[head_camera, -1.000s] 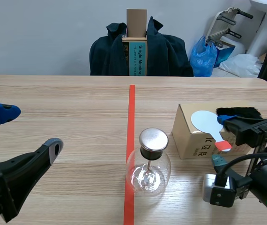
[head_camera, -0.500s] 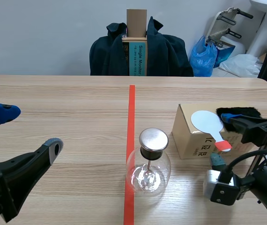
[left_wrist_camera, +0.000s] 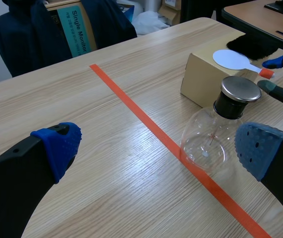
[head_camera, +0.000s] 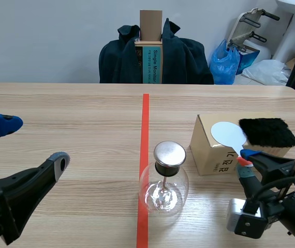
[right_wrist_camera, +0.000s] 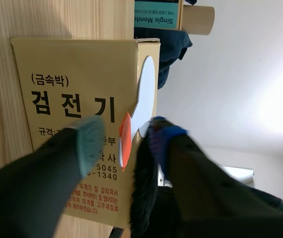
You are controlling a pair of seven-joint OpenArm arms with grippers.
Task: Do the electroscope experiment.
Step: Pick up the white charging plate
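The electroscope (head_camera: 164, 181), a glass flask with a metal cap, stands on the counter (head_camera: 75, 119) over the red tape line. Just beside it, a cardboard box (head_camera: 207, 150) carries a white paddle (head_camera: 229, 134) and a black fur pad (head_camera: 267, 132). The right pincer (head_camera: 246, 162) is closing around the paddle's red handle end: the pick-up step, I'd say. The left pincer (head_camera: 33, 142) hangs spread, well apart. The box reads "(금속박) 검전기"; a teal label (head_camera: 155, 62) behind says "Single Moni"

Clear round glass flask electroscope (head_camera: 163, 192), metal disc cap, upright on orange-red tape line. I note white round paddle with red handle (head_camera: 229, 135) and black fur pad (head_camera: 267, 132) lying atop tan cardboard box (head_camera: 209, 152).
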